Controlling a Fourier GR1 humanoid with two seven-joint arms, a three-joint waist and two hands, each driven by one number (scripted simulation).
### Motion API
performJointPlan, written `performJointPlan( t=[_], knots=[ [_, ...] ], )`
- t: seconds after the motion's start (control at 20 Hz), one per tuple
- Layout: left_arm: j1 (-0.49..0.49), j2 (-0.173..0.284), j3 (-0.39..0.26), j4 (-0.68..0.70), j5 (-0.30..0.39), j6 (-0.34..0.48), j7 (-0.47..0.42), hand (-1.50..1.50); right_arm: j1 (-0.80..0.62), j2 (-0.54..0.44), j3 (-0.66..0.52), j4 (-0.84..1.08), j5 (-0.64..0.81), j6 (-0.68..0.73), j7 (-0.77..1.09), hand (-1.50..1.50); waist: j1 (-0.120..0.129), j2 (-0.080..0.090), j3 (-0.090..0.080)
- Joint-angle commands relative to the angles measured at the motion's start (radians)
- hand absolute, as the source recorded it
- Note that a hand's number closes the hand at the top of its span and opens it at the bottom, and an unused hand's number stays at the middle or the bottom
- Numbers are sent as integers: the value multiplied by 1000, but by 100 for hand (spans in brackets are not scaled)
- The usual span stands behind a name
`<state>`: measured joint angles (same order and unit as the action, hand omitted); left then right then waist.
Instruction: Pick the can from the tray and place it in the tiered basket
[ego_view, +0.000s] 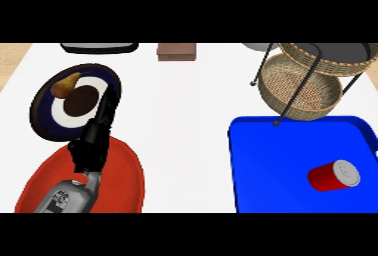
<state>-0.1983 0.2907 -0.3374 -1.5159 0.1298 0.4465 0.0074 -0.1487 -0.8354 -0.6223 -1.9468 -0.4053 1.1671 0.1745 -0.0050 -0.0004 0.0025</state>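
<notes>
A red can (334, 175) with a silver top lies on its side in the right part of the blue tray (273, 160). Behind the tray stands the tiered basket (301, 89), two round wicker tiers in a black wire frame; one of its feet rests at the tray's far rim. My left hand (92, 142) shows at the lower left, far from the can, over a red plate (122, 172), with straight fingers pointing up toward a dark plate. It holds nothing. My right hand does not show.
The dark round plate (48, 117) with a white ring carries a pear (66, 86) at the left. A brown block (176, 51) and a dark flat object (100, 47) sit at the counter's far edge. White counter (184, 125) lies between plates and tray.
</notes>
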Motion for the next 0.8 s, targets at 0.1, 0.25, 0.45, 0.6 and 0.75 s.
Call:
performJointPlan(
  t=[0.1, 0.25, 0.45, 0.6, 0.75],
  knots=[
    [51, 7, 9, 0, -2, -37, -49, 0, 26, 57, 6, -74, 163, 178, -101, -150, 12, 2, 0],
    [-25, -45, -5, 18, -38, 19, 17, 0, 74, 56, 35, -149, 215, 175, -106, -150, -1, 2, 1],
    [33, 14, 20, -68, -13, -26, 38, 0, 149, 61, 55, -211, 293, 165, -114, -150, 7, -2, 1],
    [25, -32, 7, -9, -43, -11, -16, 0, 113, 18, 29, -132, 349, 183, -205, -150, 6, 2, 1],
    [-16, -1, 75, 47, 18, -91, -24, 0, 110, 59, 109, -183, 496, 103, -225, -150, 12, 5, 1]
  ],
)
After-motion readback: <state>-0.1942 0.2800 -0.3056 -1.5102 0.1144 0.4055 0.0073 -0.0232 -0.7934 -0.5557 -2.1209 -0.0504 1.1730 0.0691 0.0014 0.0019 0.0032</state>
